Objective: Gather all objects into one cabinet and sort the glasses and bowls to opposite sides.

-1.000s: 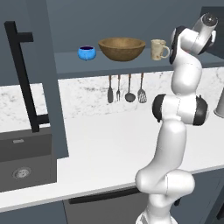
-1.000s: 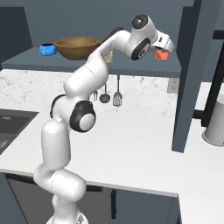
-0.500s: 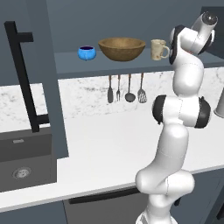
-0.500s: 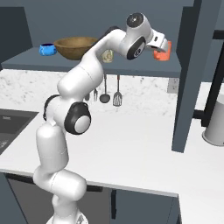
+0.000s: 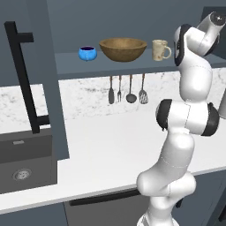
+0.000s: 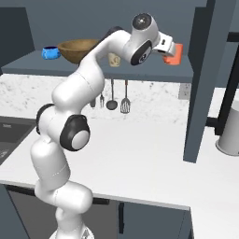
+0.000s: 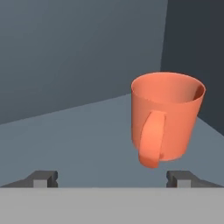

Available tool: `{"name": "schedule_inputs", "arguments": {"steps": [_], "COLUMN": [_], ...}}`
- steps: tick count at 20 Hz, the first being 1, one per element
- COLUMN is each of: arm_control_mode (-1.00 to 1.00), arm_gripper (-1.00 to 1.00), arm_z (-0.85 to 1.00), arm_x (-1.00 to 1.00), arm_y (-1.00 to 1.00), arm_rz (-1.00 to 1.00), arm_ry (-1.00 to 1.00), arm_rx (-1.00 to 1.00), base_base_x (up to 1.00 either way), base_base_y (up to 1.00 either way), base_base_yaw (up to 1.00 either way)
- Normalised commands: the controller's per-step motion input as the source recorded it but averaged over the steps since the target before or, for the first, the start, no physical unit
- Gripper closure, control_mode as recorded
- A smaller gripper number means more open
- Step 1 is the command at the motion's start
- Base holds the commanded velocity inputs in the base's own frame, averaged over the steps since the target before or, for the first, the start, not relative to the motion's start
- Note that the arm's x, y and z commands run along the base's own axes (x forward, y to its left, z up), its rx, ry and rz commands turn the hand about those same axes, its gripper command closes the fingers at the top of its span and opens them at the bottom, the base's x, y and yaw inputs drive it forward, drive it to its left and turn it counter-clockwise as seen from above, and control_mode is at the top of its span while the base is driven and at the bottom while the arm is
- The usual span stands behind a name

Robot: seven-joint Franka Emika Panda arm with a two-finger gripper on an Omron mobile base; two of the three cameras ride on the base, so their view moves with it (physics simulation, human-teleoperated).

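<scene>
In the left base view I see the open cabinet shelf [image 5: 132,66] carrying three things in a row: the small blue bowl [image 5: 87,53] on the left, the wide wooden bowl [image 5: 122,48] just beside it in the middle, and the beige mug [image 5: 160,49] to the right, its handle pointing toward my arm. My arm rises at the right and reaches up past the mug. Below the shelf, utensils [image 5: 126,89] hang against the marble wall above the white tabletop [image 5: 110,145]. The cabinet door [image 5: 48,79] with its long black bar handle [image 5: 25,79] stands open on the left, over the sink [image 5: 24,163].

From the right base view, my gripper [image 6: 172,52] sits at the right end of the same shelf, right at the orange-red cup [image 6: 173,54]. The wooden bowl [image 6: 77,50] and blue bowl [image 6: 50,52] stand well apart from it at the far left, the mug [image 6: 113,59] partly hidden behind my arm.

In the hand view, the orange-red cup [image 7: 167,116] stands upright on the shelf floor, handle facing me. My gripper [image 7: 113,179] is spread wide, its fingertips [image 7: 41,179] low at either side, clear of the cup and holding nothing.
</scene>
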Motion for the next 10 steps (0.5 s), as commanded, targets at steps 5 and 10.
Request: {"name": "schedule_inputs", "arguments": {"steps": [5,10], "arm_control_mode": [-1.00,-1.00], "arm_gripper": [-1.00,-1.00], "arm_z": [0.00,0.00], "arm_x": [-0.49,-0.42], "arm_y": [0.14,0.34], "arm_rz": [0.12,0.19], "arm_ry": [-0.03,-0.01], "arm_rx": [0.00,0.00], "base_base_x": [0.00,0.00], "base_base_y": [0.00,0.00], "base_base_yaw": [0.00,0.00]}}
